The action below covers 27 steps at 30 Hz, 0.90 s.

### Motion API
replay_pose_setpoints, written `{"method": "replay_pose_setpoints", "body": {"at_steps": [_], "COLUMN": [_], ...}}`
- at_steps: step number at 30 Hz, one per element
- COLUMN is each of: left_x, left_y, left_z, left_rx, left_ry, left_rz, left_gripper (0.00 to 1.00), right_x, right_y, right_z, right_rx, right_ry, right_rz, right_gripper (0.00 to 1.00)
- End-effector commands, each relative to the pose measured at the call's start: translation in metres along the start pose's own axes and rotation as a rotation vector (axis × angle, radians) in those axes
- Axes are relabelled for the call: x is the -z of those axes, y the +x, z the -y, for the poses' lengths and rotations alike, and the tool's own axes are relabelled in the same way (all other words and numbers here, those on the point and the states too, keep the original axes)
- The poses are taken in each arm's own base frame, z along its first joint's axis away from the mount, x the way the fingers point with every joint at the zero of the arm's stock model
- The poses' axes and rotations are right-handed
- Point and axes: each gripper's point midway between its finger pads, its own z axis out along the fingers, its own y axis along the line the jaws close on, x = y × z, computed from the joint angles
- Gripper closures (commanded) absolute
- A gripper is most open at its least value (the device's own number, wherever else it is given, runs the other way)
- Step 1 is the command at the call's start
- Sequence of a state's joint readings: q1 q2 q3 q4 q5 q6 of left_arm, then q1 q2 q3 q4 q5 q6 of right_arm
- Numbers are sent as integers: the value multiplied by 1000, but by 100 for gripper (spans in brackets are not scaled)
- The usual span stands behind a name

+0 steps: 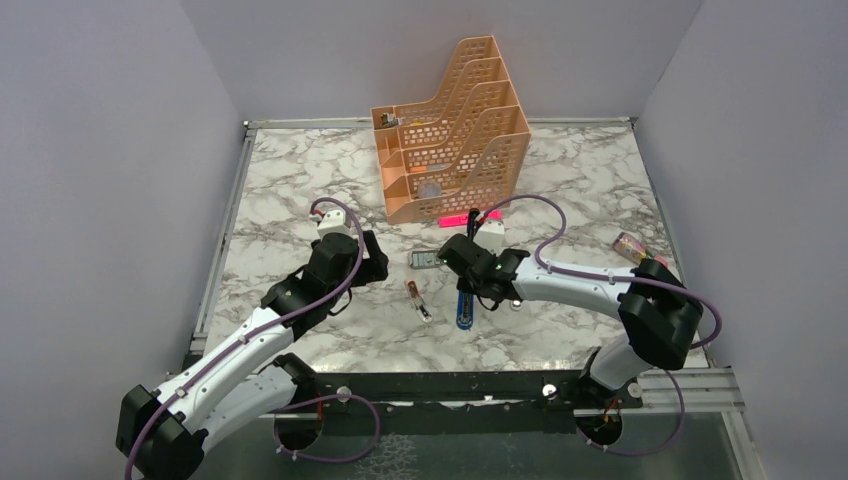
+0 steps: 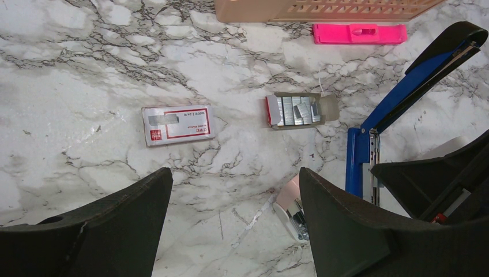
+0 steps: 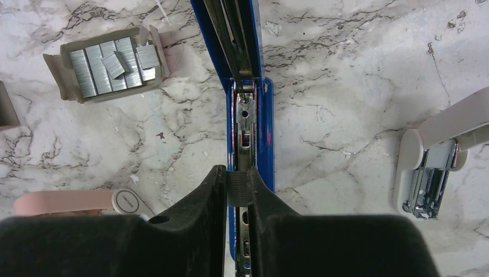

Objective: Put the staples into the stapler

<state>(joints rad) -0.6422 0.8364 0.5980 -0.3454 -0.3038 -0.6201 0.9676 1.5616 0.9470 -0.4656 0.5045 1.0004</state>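
The right claw [image 3: 237, 180] is clenched on a small grey bit [image 3: 237, 189], too dark to tell what it is. It sits right over the open metal track of the blue stapler [image 3: 266, 133]. This claw hides the stapler's near end, and the raised lid is cut off at 12 o'clock. The left claw [image 2: 235, 176] is released above the bench [image 2: 69, 75], and one finger hides part of a peach piece [image 2: 290, 202]. The open tray of staples [image 2: 297, 111] lies at 9 o'clock from the stapler, apart from it. The white box [image 2: 177, 124] lies farther that way, and from above the left arm covers it. A pink bar [image 2: 360, 33] lies just before the peach rack [image 1: 450, 130] at 12 o'clock. A white piece [image 3: 429, 167] at 3 o'clock runs off the picture edge. A little thing [image 1: 630, 245] by the bench's 3 o'clock edge is too small to make out.
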Motion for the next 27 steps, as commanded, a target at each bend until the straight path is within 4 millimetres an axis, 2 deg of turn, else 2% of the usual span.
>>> {"method": "replay_pose_setpoints", "body": {"at_steps": [1,13,27], "left_x": [-1,-2,-1], "left_y": [-3,-3,-3], "left_z": [0,-1,0], "left_rx": [2,0,0], "left_ry": [4,0,1], "left_rz": [17,14,15], "left_gripper": [18,18,18], "right_x": [-2,3,-2], "right_y": [2,-5,1], "right_z": [2,4,3], "right_rx": [12,9,24], "right_ry": [19,29,28], "right_rz": [3,22,3], "right_gripper": [81,82,82]}}
